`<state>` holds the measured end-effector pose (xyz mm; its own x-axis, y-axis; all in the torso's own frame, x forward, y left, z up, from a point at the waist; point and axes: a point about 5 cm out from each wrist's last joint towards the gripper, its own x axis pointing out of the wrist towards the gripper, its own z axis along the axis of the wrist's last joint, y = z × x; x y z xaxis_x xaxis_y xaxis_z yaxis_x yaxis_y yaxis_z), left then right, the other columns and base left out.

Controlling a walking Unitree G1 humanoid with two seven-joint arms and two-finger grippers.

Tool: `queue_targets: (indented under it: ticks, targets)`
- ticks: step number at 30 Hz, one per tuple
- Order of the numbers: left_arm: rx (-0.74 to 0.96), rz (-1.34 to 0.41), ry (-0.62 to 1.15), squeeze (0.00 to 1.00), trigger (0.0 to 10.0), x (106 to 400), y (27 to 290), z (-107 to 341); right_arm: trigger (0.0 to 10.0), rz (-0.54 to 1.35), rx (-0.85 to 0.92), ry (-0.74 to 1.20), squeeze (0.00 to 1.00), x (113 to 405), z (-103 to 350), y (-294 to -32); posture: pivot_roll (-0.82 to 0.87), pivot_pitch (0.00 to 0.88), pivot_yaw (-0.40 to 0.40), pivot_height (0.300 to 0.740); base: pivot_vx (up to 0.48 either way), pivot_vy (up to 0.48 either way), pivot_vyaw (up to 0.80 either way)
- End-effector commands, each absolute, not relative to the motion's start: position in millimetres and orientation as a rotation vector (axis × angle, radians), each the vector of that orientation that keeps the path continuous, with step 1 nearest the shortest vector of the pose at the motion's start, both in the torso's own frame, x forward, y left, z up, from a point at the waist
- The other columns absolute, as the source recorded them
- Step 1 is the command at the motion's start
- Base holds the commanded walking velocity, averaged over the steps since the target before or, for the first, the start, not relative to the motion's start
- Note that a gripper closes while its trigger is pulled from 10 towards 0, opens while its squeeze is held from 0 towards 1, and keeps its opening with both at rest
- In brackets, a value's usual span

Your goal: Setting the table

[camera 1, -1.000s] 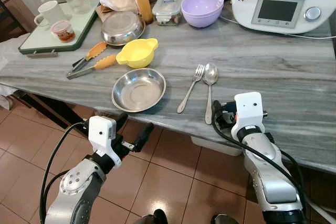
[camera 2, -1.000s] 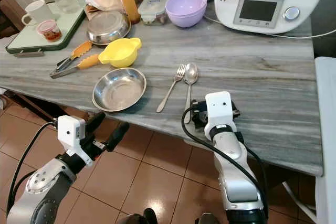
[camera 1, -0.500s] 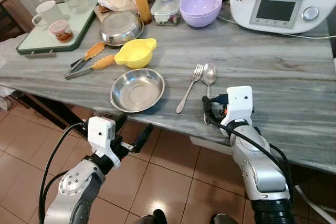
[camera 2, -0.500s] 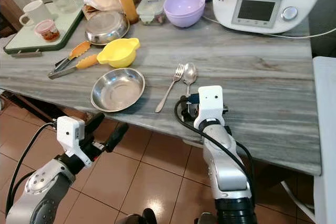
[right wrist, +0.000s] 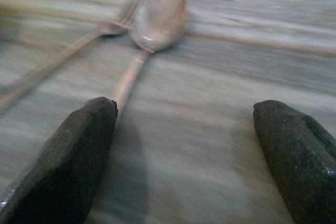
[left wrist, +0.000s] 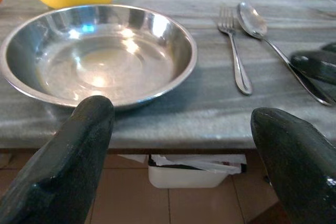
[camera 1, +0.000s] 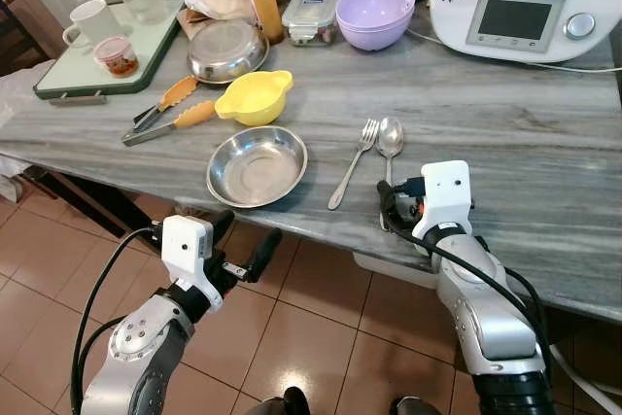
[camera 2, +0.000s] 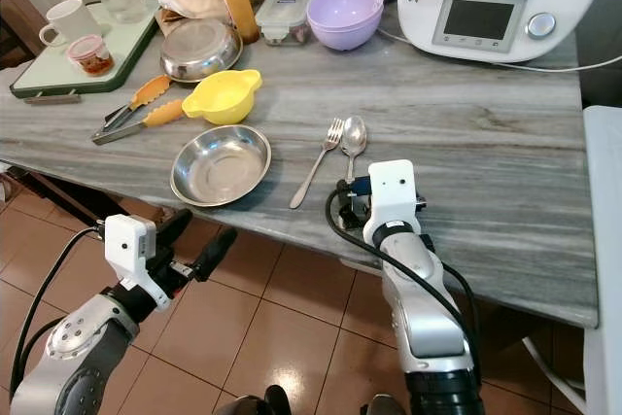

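Two utensils lie side by side on the grey marble counter: a fork and, touching it at the bowl, a spoon. We see our right gripper low over the counter at the spoon's handle end, fingers spread wide, one fingertip right beside the handle and nothing held. Our left gripper hangs just in front of the counter edge, also spread apart and empty, facing a steel bowl that sits near the edge. Just behind the bowl stands a yellow cup, with orange-handled tongs to its left.
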<state>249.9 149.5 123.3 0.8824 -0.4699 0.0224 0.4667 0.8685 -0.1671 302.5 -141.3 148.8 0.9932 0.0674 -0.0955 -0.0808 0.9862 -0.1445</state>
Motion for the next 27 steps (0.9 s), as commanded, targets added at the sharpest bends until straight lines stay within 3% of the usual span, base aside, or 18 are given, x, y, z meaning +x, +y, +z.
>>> queue_targets:
  ticks: [1, 11, 27]
  targets:
    - [-0.161, -0.458, 0.006, 0.00, 10.0, 250, 154, 127, 10.0, 0.057, -0.173, 0.065, 0.15, 297, 152, -144, -0.17, 0.196, 0.170, 0.740, 0.000, 0.000, 0.00]
    - [-0.164, -0.432, -0.024, 0.00, 10.0, 254, 144, 127, 10.0, 0.019, -0.261, 0.033, 0.15, 288, 157, -162, -0.23, 0.208, 0.146, 0.740, 0.000, 0.000, 0.00]
    - [-0.203, -0.464, -0.014, 0.00, 10.0, 257, 129, 123, 10.0, 0.069, -0.136, 0.145, 0.15, 320, 168, -154, -0.25, 0.234, 0.112, 0.740, 0.000, 0.000, 0.00]
